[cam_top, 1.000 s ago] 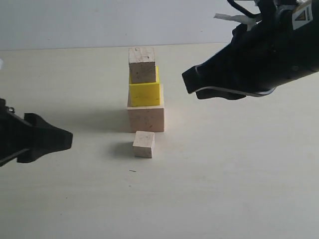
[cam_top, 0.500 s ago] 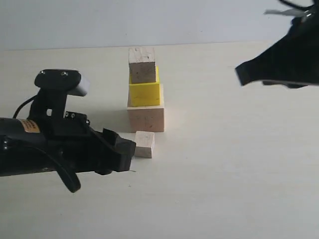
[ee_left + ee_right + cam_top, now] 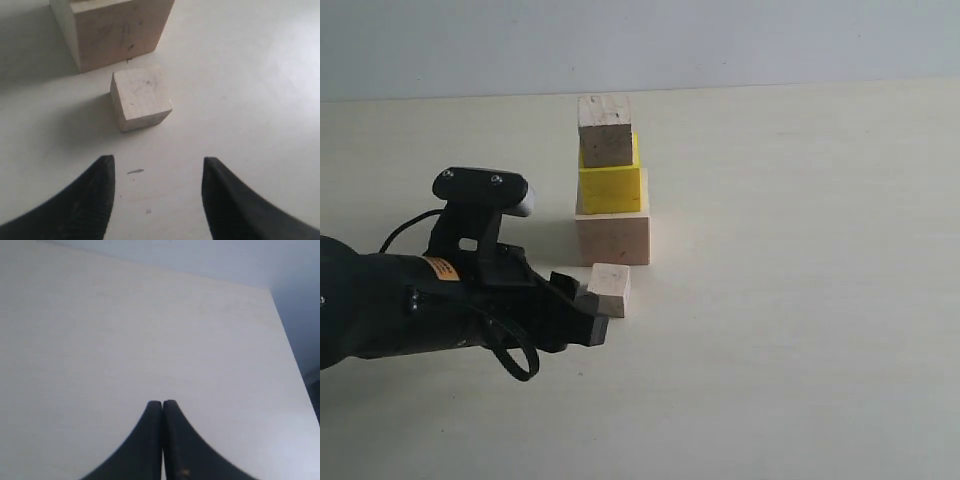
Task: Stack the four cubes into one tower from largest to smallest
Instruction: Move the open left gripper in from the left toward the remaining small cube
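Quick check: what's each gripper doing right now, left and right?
Left gripper: open, holding nothing; the small cube lies just ahead of it, untouched.
Right gripper: shut, holding nothing.

The left gripper (image 3: 586,312) reaches low over the table (image 3: 800,300), its tip just beside the small wood cube (image 3: 609,289). Just past that cube stands a stack: large wood cube (image 3: 612,238), yellow cube (image 3: 610,189), medium wood cube (image 3: 605,130) on top.
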Available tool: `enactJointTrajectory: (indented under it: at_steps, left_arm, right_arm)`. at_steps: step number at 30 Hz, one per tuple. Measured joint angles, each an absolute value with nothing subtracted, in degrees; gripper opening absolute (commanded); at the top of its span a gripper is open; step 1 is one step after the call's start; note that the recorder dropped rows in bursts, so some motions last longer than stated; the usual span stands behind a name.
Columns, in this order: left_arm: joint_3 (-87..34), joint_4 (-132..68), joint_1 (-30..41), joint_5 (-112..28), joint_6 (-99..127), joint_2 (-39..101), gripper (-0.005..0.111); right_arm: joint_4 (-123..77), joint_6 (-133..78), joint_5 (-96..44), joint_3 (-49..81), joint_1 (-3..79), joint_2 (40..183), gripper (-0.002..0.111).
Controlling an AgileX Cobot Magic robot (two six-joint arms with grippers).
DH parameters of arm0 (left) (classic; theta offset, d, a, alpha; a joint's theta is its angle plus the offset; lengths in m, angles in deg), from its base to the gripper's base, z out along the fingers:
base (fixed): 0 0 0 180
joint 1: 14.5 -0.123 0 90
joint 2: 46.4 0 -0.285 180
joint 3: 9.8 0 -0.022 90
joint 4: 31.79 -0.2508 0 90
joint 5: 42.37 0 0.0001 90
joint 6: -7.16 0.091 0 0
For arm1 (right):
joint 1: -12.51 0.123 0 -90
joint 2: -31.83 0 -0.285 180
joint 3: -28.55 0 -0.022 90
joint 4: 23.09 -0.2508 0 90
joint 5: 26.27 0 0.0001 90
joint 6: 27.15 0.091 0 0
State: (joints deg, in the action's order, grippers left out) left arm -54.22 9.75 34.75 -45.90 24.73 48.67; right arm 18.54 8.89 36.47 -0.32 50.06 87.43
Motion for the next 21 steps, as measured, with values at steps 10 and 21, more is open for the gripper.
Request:
enactJointTrajectory:
  at_steps: [10, 21]
  left_arm:
    - [-51.16, 9.75, 38.57, -48.9, 24.73, 49.02, 0.052]
    - [-46.66, 10.71, 38.7, -52.53, 24.09, 58.81, 0.065]
  right_arm:
    - [8.53, 9.0, 24.35, -10.1, 50.06, 81.55, 0.0]
    - [1.74, 1.27, 21.22, -10.21, 50.06, 81.47, 0.0]
